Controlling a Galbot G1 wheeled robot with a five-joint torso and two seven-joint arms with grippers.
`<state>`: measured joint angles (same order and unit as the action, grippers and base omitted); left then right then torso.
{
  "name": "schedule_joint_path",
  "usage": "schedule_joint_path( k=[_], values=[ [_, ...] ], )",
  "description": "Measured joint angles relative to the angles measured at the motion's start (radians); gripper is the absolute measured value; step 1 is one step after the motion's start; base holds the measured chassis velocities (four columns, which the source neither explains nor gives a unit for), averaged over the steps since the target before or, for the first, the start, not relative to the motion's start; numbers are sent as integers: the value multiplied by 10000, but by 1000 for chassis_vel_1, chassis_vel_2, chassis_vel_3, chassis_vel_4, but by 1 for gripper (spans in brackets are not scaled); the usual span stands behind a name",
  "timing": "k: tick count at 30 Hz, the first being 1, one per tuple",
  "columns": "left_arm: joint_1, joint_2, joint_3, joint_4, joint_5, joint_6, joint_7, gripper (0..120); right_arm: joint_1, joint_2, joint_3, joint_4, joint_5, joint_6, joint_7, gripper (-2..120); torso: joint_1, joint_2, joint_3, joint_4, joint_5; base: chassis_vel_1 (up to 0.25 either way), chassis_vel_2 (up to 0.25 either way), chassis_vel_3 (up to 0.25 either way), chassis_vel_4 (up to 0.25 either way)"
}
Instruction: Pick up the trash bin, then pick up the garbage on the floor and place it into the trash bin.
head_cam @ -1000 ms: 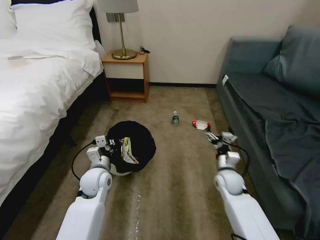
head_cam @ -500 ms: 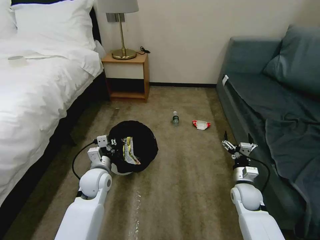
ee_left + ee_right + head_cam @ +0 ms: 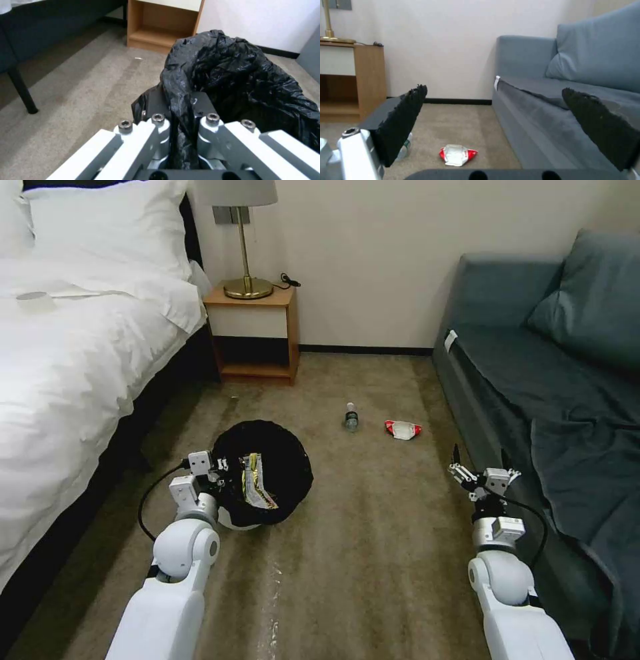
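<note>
**Left jaws clamped on the bin liner, right jaws wide apart beside the sofa**

The left gripper sits in the lower left of the head frame with its jaws pinched together on the rim of the small round white trash bin with a black plastic bag liner. In the left wrist frame the two dark fingers squeeze a fold of glossy black liner between them. The bin still rests on the carpet. Inside the liner lies a shiny gold-brown snack wrapper, lengthwise near the gripper side.

The right gripper is in the lower right of the head frame, close to the front edge of the blue-grey fabric sofa, its jaws spread wide with nothing between them. In the right wrist frame the two black padded fingers stand far apart at the frame's sides.

On the beige carpet floor, near the middle of the head frame, a clear plastic bottle with a dark label lies just left of a red-and-white wrapper; the two are near each other but apart.

In the upper left, a wooden nightstand carrying a brass table lamp stands against the wall beside a bed with white linen.
</note>
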<state>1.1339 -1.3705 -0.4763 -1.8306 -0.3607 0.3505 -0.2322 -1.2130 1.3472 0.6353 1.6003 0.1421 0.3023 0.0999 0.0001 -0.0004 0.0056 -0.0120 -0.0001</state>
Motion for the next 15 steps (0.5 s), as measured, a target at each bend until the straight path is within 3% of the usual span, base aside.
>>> schedule_joint_path(
  k=[15],
  values=[
    [26,-42,21,-97,41,-1,-75,5,-134,5,88,-33,31,99,-125,100,0,0,1,0,-1,-47,53,51,-52]
  ],
)
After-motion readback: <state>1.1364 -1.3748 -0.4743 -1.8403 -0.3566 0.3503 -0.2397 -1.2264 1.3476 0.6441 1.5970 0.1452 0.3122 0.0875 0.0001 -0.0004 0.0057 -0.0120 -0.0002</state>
